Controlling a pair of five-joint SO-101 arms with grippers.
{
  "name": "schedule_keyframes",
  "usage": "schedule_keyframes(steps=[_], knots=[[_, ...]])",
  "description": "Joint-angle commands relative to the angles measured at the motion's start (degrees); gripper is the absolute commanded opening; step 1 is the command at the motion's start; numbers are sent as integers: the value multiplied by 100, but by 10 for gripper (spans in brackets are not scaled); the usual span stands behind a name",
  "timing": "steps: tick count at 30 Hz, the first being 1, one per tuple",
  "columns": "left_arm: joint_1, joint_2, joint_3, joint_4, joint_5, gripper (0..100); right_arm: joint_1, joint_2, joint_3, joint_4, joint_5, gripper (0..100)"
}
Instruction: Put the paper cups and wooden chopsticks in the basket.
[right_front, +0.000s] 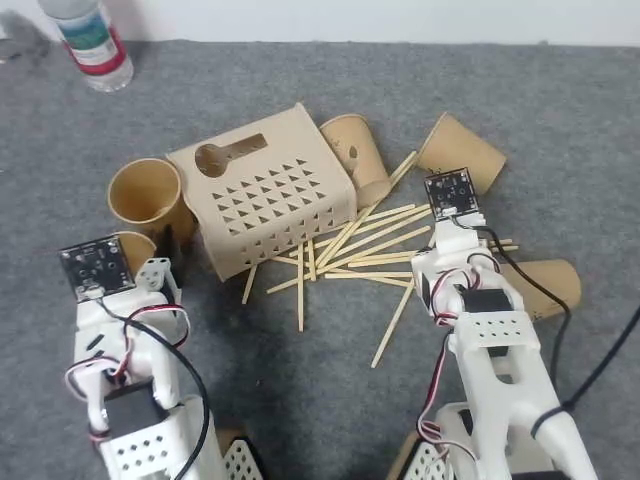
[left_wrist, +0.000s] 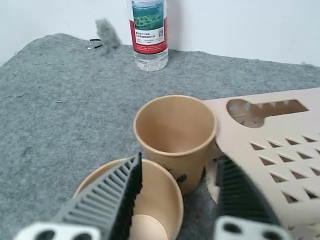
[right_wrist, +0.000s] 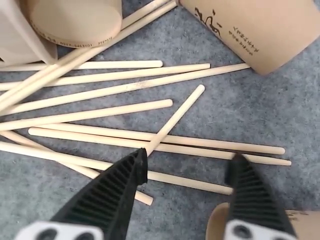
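Left gripper (left_wrist: 180, 167): fingers spread, one over mouth of near cup (left_wrist: 150, 220), other outside rim, toward basket (left_wrist: 270, 145). Second cup (left_wrist: 175, 132) upright just beyond fingertips.

Right gripper (right_wrist: 190, 157): fingers spread above chopsticks (right_wrist: 150, 135), several crossing between fingers.

Advice: left, drop one finger inside, pinch wall gently, avoid crushing. Right, straddle topmost stick crosswise, then close. Basket lies tipped, likely needs righting.

Writing: dark print on lying cup (right_wrist: 240, 30) beyond fingertips; label on bottle (left_wrist: 148, 30) farther off; neither read out.
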Motion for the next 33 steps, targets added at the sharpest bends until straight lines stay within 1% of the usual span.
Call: schedule_keyframes(steps=[1, 2, 3, 7, 9, 11, 14, 15, 16, 18, 22, 24, 26, 29, 30, 31, 33], knots=[[-308, -53, -75, -141, 79, 13, 13, -119, -53, -110, -35, 86], [-343, -53, -75, -141, 79, 5, 13, -119, -53, -110, -26, 33], [-343, -53, -75, -141, 79, 28, 13, -119, -62, -110, -26, 0], [-343, -53, -75, -149, 62, 15, 13, -119, -62, -110, -35, 96], [-343, -53, -136, -141, 53, 38, 13, -119, -62, -110, -62, 144], [-360, -53, -207, -105, 88, 110, 13, -119, -62, -110, -62, 196], [-343, -53, -198, -79, 167, 279, 13, -119, -62, -110, -70, 273], [-343, -53, -198, -35, 325, 318, 13, -119, -62, -110, -70, 292], [-343, -53, -198, -9, 448, 331, 13, -119, -62, -110, -70, 307], [-246, -53, -198, 9, 475, 329, 13, -119, -62, -110, -70, 316], [-97, -53, -127, -9, 255, 325, 13, -119, -62, -110, -70, 314], [-97, -53, -101, -18, 79, 296, 13, -119, -53, -110, -62, 310], [-97, -53, -101, -18, -26, 215, 13, -119, -18, -110, -35, 262], [-97, -53, -101, -26, -44, 1, 13, -171, 35, -207, -26, 102], [-97, -53, -101, -26, -44, 13, 13, -171, 35, -224, -26, 39], [-97, -53, -101, -26, -44, 40, 13, -171, 35, -224, -18, 0], [-97, -53, -101, -26, -44, 32, 13, -171, 35, -224, -18, 43]])
